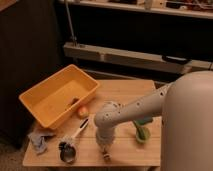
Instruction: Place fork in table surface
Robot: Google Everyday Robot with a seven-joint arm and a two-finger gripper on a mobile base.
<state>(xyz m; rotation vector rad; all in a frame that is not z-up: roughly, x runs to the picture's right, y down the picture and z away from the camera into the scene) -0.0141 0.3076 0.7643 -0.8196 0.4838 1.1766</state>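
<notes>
Arm comes in from the lower right: big white body shell fills the right edge, a perforated white link runs left from it to a rounded elbow/wrist joint near frame centre. From that joint the last segment drops straight down, near vertical. Tool (105,153) sits at the bottom of that segment, pointing down, low over the front part of the surface (125,92), close to its near edge. Tool is small and pale below the white wrist housing.
</notes>
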